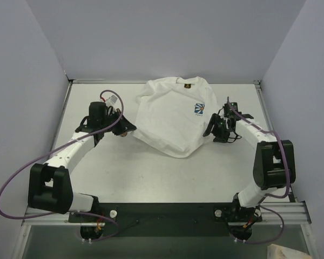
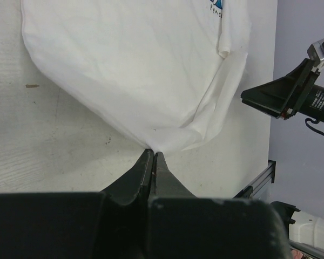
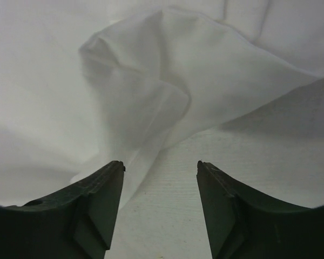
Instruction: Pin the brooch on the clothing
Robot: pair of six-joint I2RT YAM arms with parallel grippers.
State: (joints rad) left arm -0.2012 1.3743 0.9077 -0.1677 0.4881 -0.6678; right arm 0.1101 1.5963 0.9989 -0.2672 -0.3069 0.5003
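White T-shirt (image 1: 173, 116), hem pinched in shut left claw (image 2: 153, 153); right claw (image 3: 160, 163) parted; fabric wants stretching flat before pinning.

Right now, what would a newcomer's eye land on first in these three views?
The white short-sleeved T-shirt stands out first, lying rumpled on the pale table between the two arms, with a small blue-and-white flower print on its chest. The left gripper is shut on the shirt's edge, where the cloth comes to a point. The right gripper stands open before a bunched fold at the other side.
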